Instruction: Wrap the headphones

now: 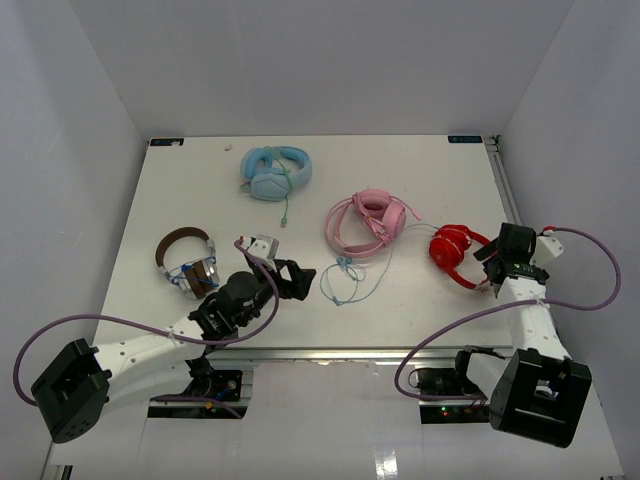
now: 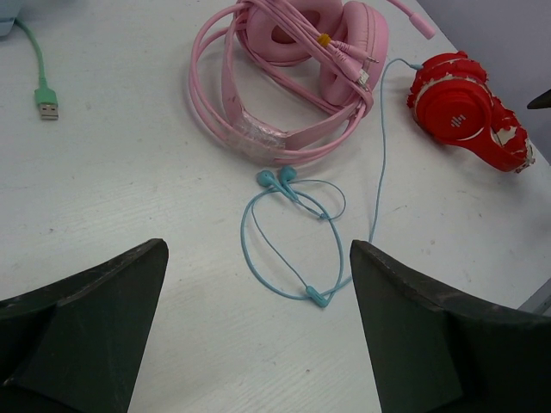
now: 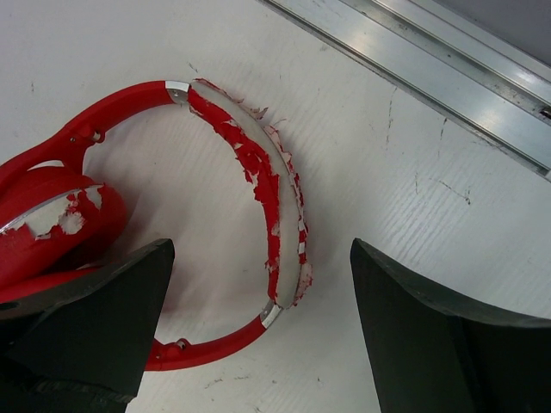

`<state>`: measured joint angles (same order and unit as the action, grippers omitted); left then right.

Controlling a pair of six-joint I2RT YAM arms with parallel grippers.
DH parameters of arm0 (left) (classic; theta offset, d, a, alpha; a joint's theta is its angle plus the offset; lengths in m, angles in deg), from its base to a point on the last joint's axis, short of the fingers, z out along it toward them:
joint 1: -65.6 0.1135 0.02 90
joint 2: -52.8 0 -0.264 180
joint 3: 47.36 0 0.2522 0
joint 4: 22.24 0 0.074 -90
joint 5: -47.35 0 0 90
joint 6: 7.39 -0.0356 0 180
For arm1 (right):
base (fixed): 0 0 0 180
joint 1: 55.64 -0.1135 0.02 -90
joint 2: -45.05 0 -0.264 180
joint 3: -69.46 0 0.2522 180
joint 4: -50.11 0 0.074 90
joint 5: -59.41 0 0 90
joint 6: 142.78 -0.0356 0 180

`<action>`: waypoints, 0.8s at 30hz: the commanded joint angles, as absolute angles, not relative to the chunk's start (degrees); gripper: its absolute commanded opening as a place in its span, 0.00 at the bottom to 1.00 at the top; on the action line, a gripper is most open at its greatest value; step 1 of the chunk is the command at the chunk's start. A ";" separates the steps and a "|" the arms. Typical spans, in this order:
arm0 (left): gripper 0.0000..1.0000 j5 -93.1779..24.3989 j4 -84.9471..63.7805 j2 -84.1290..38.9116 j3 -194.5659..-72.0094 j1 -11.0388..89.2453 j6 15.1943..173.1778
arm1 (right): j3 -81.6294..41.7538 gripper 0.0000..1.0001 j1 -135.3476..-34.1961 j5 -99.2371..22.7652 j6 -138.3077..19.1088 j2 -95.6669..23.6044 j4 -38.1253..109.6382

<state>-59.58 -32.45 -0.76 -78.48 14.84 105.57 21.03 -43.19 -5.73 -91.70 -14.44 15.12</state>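
Right pincer (image 3: pixel 258 251) wide above headphones (image 3: pixel 267 172), white-barred logo (image 2: pixel 455 110) on earcup (image 2: pixel 435 86)

Red headphones (image 3: pixel 256 168) cut by wrist view's left edge, partly behind right tool (image 3: pixel 260 254), pink headphones (image 2: pixel 288 30) cropped at top of left wrist view

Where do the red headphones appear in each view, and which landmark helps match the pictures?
Top external: red headphones right of centre, beside the right gripper.
Left wrist: upper right corner.
Right wrist: left and centre, between the open fingers.
Landmark: flaking headband padding, clear in both wrist views.
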 commanded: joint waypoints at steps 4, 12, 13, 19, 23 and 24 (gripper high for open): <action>0.98 -59.52 -32.62 1.98 -78.79 14.71 105.66 | 22.35 0.87 -40.85 -6.25 -89.49 -20.06 23.49; 0.98 -60.14 -32.69 2.88 -78.43 14.71 105.41 | 24.80 0.84 -39.65 -12.58 -89.04 -27.02 33.14; 0.98 -60.11 -32.74 2.95 -78.41 14.69 105.34 | 24.79 0.84 -39.65 -12.25 -89.17 -27.86 33.68; 0.98 -60.05 -32.83 4.45 -78.00 14.71 105.19 | 23.97 0.81 -39.65 -12.57 -88.73 -34.54 35.64; 0.98 -59.91 -32.74 4.76 -77.91 14.71 105.14 | 23.53 0.63 -39.47 -11.61 -88.29 -35.40 35.69; 0.98 -59.74 -32.74 4.80 -77.91 14.71 105.18 | 23.74 0.54 -39.47 -10.91 -88.29 -34.75 35.73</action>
<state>-59.82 -32.38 3.52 -78.40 14.84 105.53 23.25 -39.86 -10.19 -87.98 -33.36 34.09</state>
